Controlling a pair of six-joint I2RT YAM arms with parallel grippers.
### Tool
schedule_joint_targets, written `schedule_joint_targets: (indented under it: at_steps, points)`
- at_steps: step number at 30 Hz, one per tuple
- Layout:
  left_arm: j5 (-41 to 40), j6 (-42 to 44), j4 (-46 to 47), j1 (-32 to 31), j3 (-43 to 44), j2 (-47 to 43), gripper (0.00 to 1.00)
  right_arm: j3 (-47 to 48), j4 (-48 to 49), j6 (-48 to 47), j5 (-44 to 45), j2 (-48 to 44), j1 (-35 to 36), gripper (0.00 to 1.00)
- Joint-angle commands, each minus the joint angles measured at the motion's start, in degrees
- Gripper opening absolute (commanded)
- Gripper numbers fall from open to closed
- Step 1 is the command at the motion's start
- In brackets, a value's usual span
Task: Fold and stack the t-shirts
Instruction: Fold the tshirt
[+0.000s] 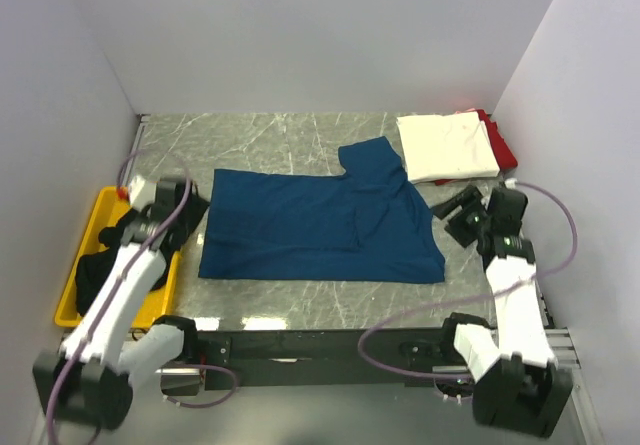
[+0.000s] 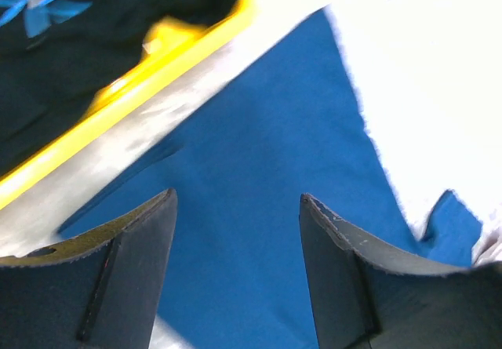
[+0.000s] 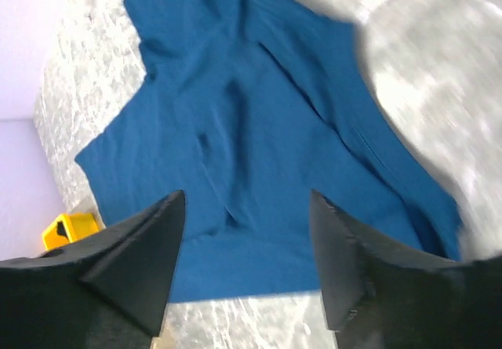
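Note:
A navy-blue t-shirt lies spread on the marble table, with one sleeve sticking out toward the back right. My left gripper hovers at the shirt's left edge, open, with only blue cloth below its empty jaws. At the shirt's right edge, my right gripper is open too, and its wrist view looks over the shirt past its empty jaws. A folded white t-shirt rests on a red one at the back right. Black t-shirts fill the yellow bin.
The yellow bin stands at the table's left edge, close to my left arm; its rim also shows in the left wrist view. White walls close in the table at the back and on both sides.

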Motion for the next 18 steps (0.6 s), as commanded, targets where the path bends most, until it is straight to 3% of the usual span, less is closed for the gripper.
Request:
schedule_joint_targets:
  at_steps: [1, 3, 6, 12, 18]
  points:
    - [-0.5, 6.2, 5.7, -0.3, 8.7, 10.4, 0.68, 5.5, 14.5, 1.1, -0.5, 9.1, 3.0, 0.68]
    - [0.4, 7.3, 7.2, -0.3, 13.2, 18.0, 0.67, 9.5, 17.4, 1.6, 4.4, 13.8, 5.1, 0.63]
    - [3.2, 8.5, 10.5, -0.4, 16.4, 25.1, 0.66, 14.9, 21.6, 3.0, 4.8, 24.5, 5.7, 0.49]
    - [4.0, 11.0, 10.0, -0.3, 27.4, 37.3, 0.65, 29.1, 20.2, 2.4, 6.8, 45.1, 5.7, 0.49]
    - [3.9, 13.3, 9.6, 0.1, 34.9, 45.7, 0.64, 35.8, 20.7, 2.3, 6.2, 54.7, 5.7, 0.58]
